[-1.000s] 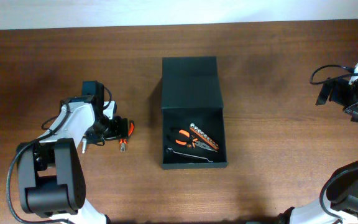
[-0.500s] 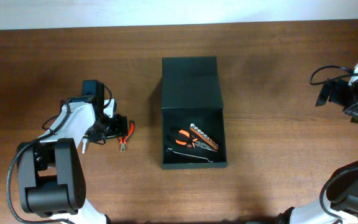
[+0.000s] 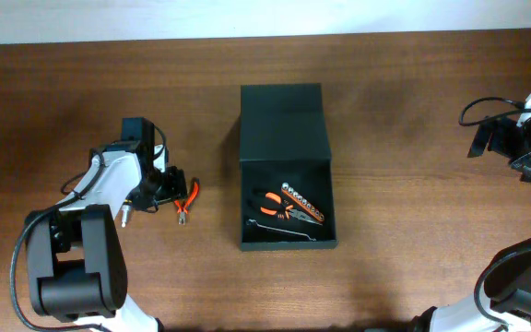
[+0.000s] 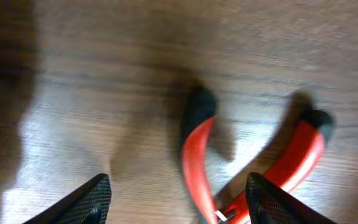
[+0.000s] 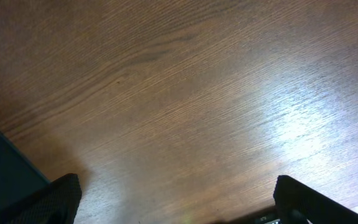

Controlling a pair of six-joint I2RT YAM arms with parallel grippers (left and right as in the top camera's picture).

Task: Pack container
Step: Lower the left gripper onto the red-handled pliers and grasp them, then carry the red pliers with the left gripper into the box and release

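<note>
The container [image 3: 285, 135], a dark rectangular box with its flap lid laid open toward the back, sits mid-table. Inside it lie orange-handled pliers [image 3: 275, 205], a row of bits and a thin metal key. Small red-handled pliers [image 3: 188, 197] lie on the wood left of the box. My left gripper [image 3: 175, 187] is low over them. In the left wrist view only the left red handle lies between its fingers [image 4: 89, 199], and the left gripper [image 4: 179, 202] is open and apart from the pliers. My right gripper [image 3: 482, 138] hovers open at the far right.
Brown wooden table [image 3: 404, 203] all round. In the right wrist view the right gripper [image 5: 176, 199] looks down on bare wood, with a corner of the container [image 5: 5, 171] at lower left. A cable loops by the right arm [image 3: 473, 109].
The left gripper's jaws have narrowed a little over the red-handled pliers. The right arm and the container have not moved.
</note>
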